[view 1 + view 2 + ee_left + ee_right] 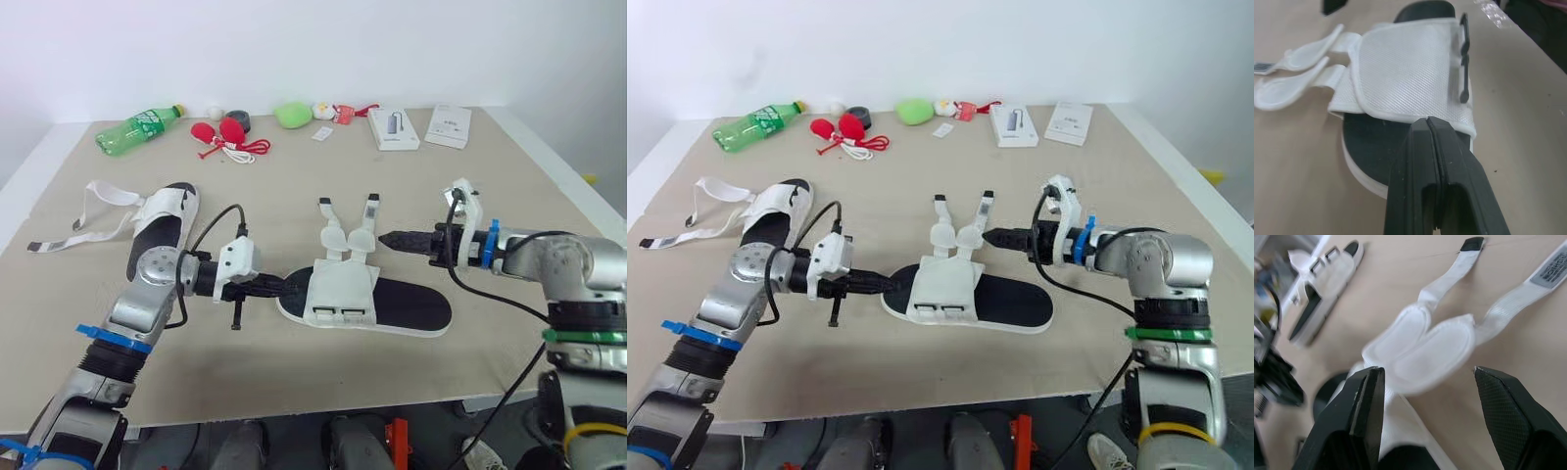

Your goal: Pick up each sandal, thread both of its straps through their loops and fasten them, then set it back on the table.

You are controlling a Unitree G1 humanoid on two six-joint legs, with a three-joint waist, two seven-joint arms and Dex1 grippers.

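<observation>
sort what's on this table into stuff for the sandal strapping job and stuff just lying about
For the job:
- middle sandal
- its two loose straps
- second sandal, at the robot's left

Just lying about, along the far edge:
- green bottle
- red ornaments
- dark roll
- green lump
- flat white box
- second white box

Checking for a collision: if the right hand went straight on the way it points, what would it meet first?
Most likely the padded white straps of the middle sandal, lying just ahead of the open right hand.
</observation>
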